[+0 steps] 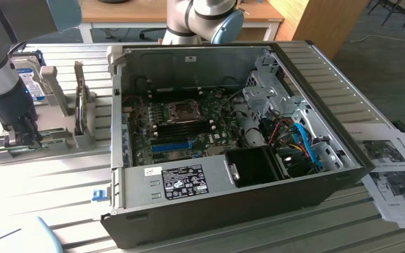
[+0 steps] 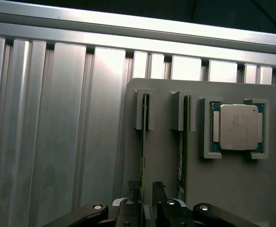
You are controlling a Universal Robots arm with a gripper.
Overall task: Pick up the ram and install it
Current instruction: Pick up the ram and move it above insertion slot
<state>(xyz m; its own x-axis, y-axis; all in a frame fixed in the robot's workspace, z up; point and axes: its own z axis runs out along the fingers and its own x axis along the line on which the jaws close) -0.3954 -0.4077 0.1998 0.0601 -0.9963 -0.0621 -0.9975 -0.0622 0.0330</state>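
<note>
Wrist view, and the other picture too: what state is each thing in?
Ram: standing on edge in its holder slot.
Pincer: open, astride the ram.
Second stick: standing in next slot.
Processor chip: lying flat in its pocket.
Computer case: side off, insides showing.

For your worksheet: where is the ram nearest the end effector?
Wrist view: the ram stands on edge in the grey holder, straddled by the end effector, beside a second stick; exterior view: on the left, beside the computer case.
</note>
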